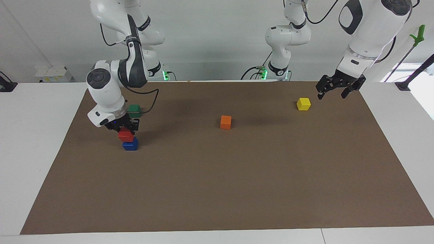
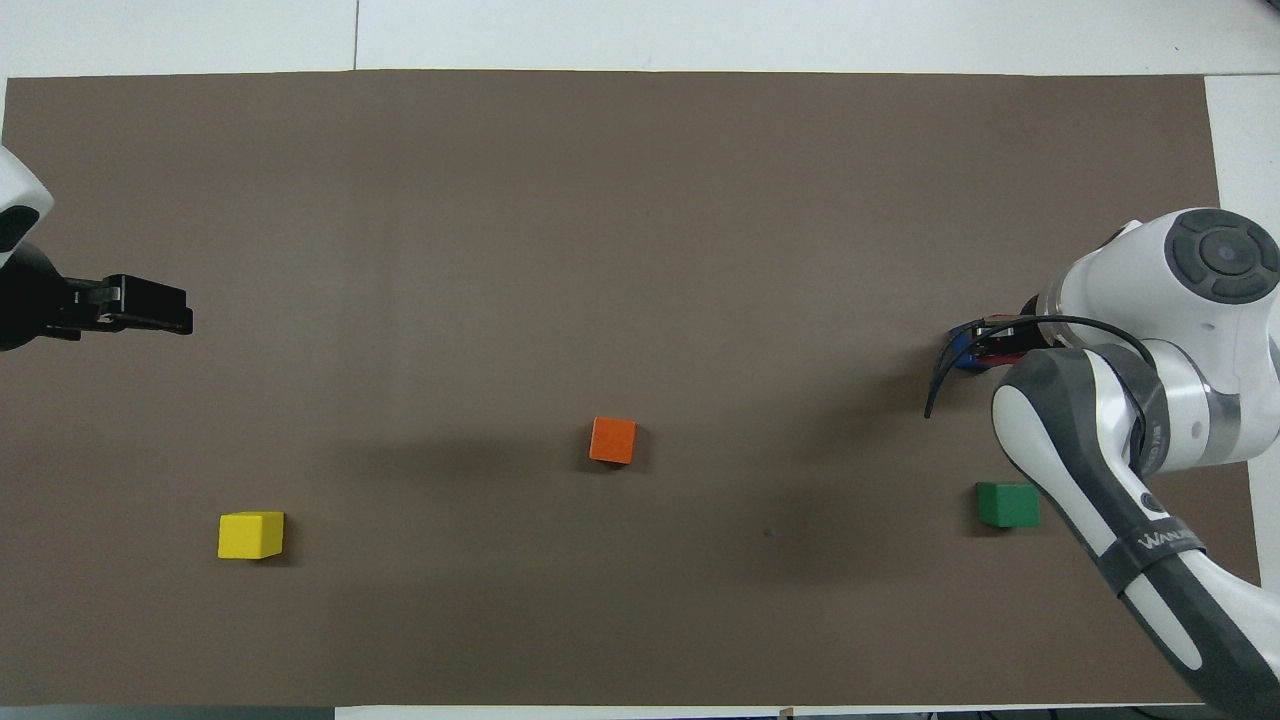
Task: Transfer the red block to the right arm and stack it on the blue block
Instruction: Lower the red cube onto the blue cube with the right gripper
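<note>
Near the worktop edge at the right arm's end, the red block, in the right tool, is over the blue block. The green block lies nearer the robots. The orange block lies mid-worktop. The yellow block lies toward the left arm's robot-edge corner, off to the side of the left tool.
</note>
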{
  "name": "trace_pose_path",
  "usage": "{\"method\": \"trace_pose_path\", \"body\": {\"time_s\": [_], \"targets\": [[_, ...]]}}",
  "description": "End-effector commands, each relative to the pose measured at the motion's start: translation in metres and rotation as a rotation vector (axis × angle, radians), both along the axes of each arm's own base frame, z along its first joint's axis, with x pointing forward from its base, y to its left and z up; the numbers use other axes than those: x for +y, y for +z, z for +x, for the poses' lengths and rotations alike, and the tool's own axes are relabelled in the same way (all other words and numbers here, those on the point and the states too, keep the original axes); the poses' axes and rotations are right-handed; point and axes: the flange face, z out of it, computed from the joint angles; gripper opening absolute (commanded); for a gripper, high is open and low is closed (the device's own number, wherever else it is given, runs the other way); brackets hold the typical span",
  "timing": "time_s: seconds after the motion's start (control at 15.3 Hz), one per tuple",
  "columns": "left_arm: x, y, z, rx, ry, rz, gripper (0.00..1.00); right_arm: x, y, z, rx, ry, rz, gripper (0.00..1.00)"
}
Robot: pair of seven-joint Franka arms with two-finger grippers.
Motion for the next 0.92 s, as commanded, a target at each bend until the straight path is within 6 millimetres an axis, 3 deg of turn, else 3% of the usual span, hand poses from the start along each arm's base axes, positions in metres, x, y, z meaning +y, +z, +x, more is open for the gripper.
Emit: {"method": "trace_pose_path", "body": {"time_s": [0.0,0.26,0.65,0.72,0.85], "targets": [[0.000,0.011,-0.001,-0.033,-0.019,0.021,1.00,0.002,-0.010,-0.007,-0.031,-0.005,-0.018,0.00],[-0.021,0.013,-0.009,-0.017,-0.057,0.027,1.00,0.002,-0.011,-0.007,-0.046,-0.007,-0.015,0.00],[-0.025,0.014,-0.007,-0.017,-0.063,0.030,1.00,0.002,-0.019,-0.011,-0.087,-0.060,-0.006,0.00],[-0.024,0.024,-0.004,-0.030,-0.063,0.037,1.00,0.001,-0.019,-0.011,-0.088,-0.072,-0.006,0.10],[-0.025,0.021,0.007,-0.008,-0.066,0.045,1.00,0.001,-0.020,-0.011,-0.085,-0.073,-0.005,0.97]]}}
